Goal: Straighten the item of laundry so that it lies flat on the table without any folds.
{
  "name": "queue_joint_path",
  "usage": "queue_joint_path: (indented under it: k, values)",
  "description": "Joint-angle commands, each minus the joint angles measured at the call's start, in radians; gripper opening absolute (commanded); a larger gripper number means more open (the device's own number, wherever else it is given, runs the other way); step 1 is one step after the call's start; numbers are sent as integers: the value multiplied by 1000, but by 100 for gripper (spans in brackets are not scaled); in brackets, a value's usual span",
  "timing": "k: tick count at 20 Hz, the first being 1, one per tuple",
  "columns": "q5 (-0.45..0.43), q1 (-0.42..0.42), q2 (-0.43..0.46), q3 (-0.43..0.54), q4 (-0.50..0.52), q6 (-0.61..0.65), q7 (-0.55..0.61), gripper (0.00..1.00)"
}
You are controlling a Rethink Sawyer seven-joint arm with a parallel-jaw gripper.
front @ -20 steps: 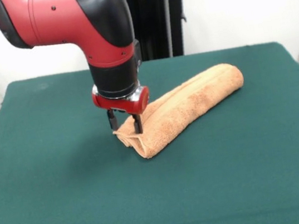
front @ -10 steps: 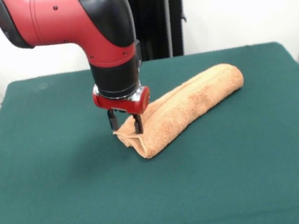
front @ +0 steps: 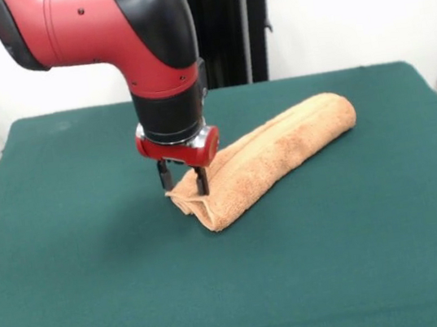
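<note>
Front view: the end effector (front: 183,183), fingers fully apart, straddles a corner of the rolled towel (front: 271,158) on the worktop (front: 98,296); soft, light cloth, likely best pinched at that corner.

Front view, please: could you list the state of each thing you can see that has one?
Towel: folded over into a long bundle lying diagonally on the table, not flat.
Gripper: lowered onto the towel's near end, one finger on the cloth, the other beside its edge; open.
Table: green cloth surface, only the towel on it.
</note>
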Motion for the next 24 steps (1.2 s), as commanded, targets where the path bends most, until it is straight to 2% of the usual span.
queue_joint_path:
  k: [1,6,17,24]
  values:
    - [-69,67,112,69,8,-110,-22,0]
    - [-81,83,104,60,0,-112,-25,0]
    - [-43,59,108,92,1,-73,-32,0]
    - [14,75,-16,110,52,41,-27,0]
